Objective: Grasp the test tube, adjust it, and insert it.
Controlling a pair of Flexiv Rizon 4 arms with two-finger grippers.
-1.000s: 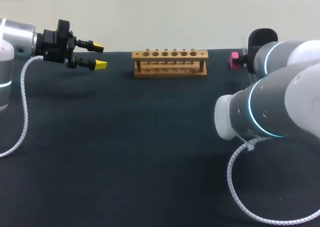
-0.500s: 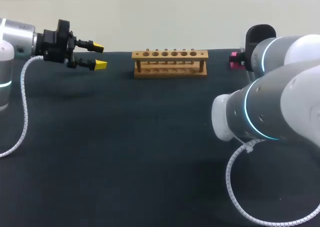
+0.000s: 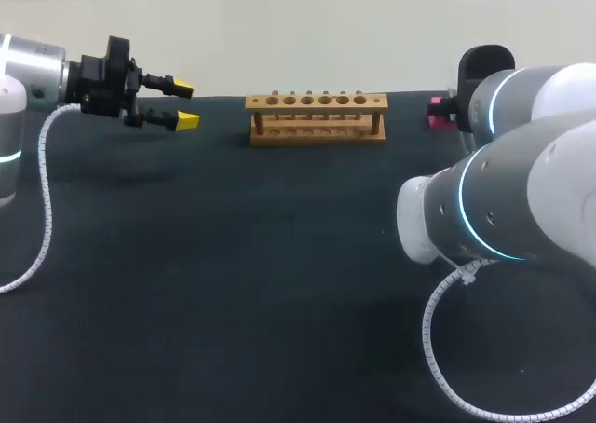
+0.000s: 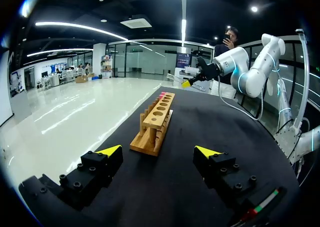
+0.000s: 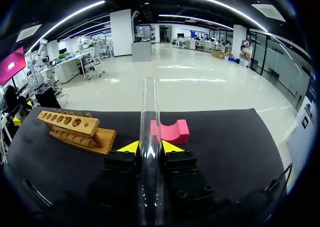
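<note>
currently your right gripper clamps the tube; left gripper gapes wide, empty. a slightly tilted tube could jam against the rack holes.

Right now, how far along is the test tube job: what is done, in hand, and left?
Done: the right gripper is shut on the test tube. In hand: the tube sticks straight out ahead, so adjusting likely comes next. Left: insertion; every hole in the wooden rack looks empty.
</note>
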